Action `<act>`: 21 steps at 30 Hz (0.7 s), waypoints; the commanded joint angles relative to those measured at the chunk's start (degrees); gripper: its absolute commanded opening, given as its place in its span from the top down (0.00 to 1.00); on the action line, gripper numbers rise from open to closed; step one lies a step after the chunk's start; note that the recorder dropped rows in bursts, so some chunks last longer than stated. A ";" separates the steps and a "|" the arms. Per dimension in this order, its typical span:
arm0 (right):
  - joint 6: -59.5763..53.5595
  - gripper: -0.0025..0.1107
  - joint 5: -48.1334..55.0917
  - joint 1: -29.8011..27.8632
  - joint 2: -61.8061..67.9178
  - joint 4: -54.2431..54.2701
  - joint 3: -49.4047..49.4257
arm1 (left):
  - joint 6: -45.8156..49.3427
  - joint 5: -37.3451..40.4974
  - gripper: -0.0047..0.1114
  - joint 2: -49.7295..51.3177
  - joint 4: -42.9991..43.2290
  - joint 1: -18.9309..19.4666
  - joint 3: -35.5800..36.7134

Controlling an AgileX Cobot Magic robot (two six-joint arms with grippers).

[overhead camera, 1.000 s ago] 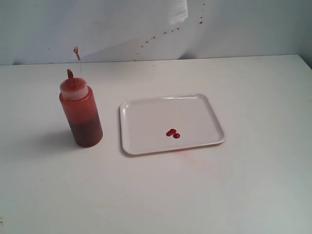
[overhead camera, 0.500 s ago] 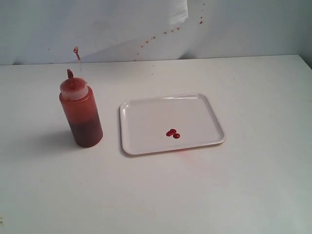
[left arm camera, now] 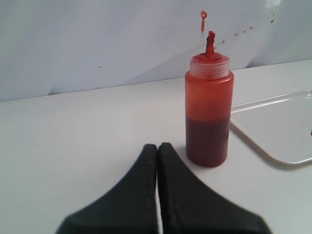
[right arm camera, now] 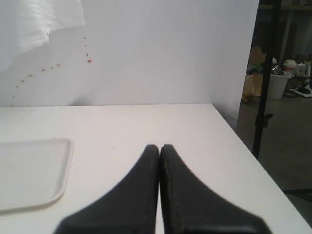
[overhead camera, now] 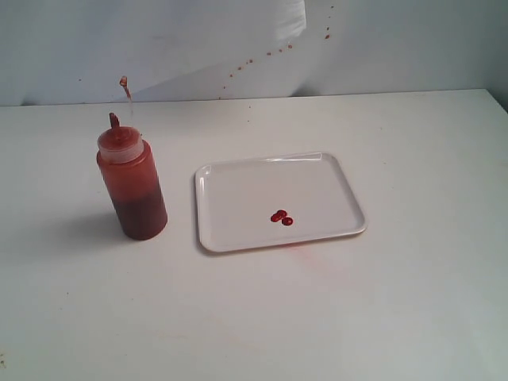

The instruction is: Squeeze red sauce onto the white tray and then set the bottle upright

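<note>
The bottle (overhead camera: 132, 185) stands upright on the table, left of the white tray (overhead camera: 238, 190), its red-stained nozzle up and the tethered tip cap sticking above it. Two small blobs of red sauce (overhead camera: 282, 217) lie on the tray near its front edge. Neither gripper shows in the exterior view. In the left wrist view the left gripper (left arm camera: 158, 146) is shut on nothing, a short way from the bottle (left arm camera: 208, 109), with a corner of the tray (left arm camera: 273, 117) beyond. The right gripper (right arm camera: 159, 147) is shut and empty, raised well above the table, away from the tray.
Tiny red splatters dot the white back wall (overhead camera: 262, 55). A faint pinkish smear marks the table (overhead camera: 305, 252) just in front of the tray. The table's right edge (right arm camera: 243, 146) drops off to a dark pole and clutter beyond.
</note>
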 commanded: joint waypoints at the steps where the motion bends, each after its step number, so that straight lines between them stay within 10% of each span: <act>1: -4.59 0.98 0.46 -0.37 -0.26 4.27 0.20 | -0.07 -0.32 0.95 -0.23 0.13 -0.03 0.29; 21: -7.15 0.98 10.38 -0.37 -0.26 3.75 0.20 | -0.07 -0.32 0.95 -0.23 0.13 -0.03 0.29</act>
